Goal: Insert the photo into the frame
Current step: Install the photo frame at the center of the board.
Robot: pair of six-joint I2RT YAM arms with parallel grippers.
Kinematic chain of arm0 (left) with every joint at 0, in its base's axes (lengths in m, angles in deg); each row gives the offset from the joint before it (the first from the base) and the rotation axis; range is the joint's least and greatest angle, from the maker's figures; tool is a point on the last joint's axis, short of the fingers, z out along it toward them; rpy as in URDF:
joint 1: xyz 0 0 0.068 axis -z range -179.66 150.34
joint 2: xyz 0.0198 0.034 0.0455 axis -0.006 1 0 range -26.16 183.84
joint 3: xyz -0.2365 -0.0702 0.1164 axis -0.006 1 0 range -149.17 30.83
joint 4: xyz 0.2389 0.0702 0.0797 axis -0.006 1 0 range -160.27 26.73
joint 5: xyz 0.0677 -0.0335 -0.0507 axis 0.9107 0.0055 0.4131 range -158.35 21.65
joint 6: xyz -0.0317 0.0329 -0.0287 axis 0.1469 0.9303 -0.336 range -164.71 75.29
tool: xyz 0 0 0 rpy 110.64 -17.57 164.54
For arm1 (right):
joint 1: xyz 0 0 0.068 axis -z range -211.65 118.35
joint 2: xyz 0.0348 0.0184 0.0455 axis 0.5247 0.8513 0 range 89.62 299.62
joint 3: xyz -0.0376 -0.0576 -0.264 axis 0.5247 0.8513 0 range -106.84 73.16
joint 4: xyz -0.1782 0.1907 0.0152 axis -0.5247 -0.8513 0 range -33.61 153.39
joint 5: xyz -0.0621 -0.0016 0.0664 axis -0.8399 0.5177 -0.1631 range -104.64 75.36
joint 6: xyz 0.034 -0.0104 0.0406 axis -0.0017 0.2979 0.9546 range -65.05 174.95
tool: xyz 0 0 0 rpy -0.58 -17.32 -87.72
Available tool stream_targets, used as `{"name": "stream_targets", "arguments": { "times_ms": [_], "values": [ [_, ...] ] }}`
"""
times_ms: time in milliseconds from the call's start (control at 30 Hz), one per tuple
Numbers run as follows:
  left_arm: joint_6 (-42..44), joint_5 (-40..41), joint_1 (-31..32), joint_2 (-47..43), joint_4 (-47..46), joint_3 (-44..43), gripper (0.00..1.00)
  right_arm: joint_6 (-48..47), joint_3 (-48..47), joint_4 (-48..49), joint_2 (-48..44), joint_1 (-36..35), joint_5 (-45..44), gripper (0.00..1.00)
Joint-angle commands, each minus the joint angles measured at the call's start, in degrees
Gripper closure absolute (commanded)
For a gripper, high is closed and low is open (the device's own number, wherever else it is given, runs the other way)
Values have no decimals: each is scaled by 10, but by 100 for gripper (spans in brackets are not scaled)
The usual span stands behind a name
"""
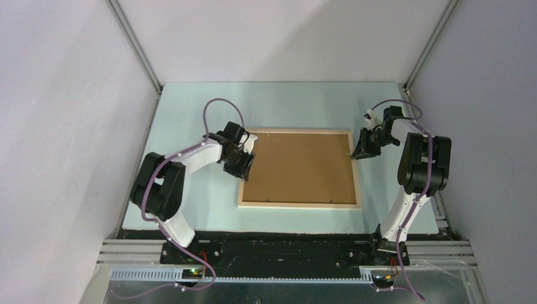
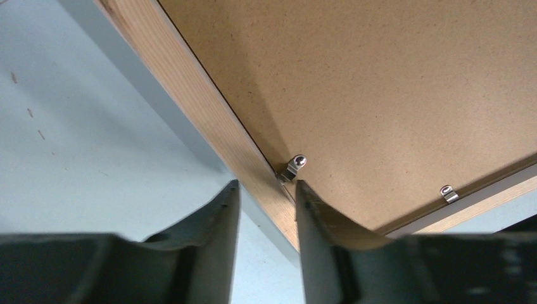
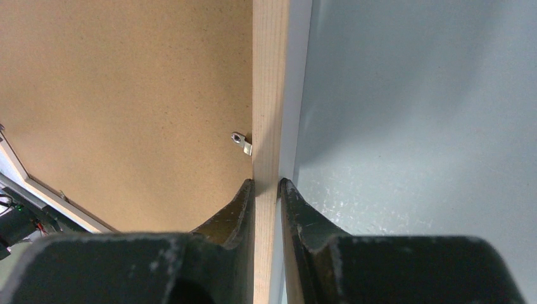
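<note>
The frame [image 1: 297, 204] lies flat on the table with its pale wood rim up and a brown backing board [image 1: 297, 168] filling it. The photo is hidden. My left gripper [image 1: 246, 166] is at the frame's left rail. In the left wrist view its jaws [image 2: 266, 185] stand open astride the rail [image 2: 196, 107], with bare table showing between them, just short of a metal clip [image 2: 294, 166]. My right gripper [image 1: 361, 151] is partway along the right rail. In the right wrist view it [image 3: 266, 182] is shut on the wooden rail [image 3: 269, 95], one finger on each side.
Small metal clips [image 3: 242, 143] hold the backing board [image 3: 126, 95] along the rim; another clip [image 2: 448, 194] sits on the adjoining rail. The pale table [image 1: 190, 209] is walled in by grey panels [image 1: 76, 114] left, right and behind. Both arm bases stand at the near edge.
</note>
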Motion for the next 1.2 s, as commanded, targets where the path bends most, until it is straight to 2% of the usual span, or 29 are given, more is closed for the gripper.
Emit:
{"name": "stream_targets", "arguments": {
  "times_ms": [0,300,633,800,1167],
  "values": [
    [15,-1,-6,-35,-8,-4,46,-14,4,8,10,5,-22,97],
    [18,-8,-25,-58,-8,-2,25,-15,4,10,5,4,-14,88],
    [35,-18,-26,-56,-8,-7,23,-16,4,8,1,2,-9,83],
    [43,2,-25,-79,-8,-3,13,-20,4,8,-5,-2,-6,78],
    [79,17,-24,-116,-8,12,7,-25,4,11,-23,-16,-8,66]
  ]
}}
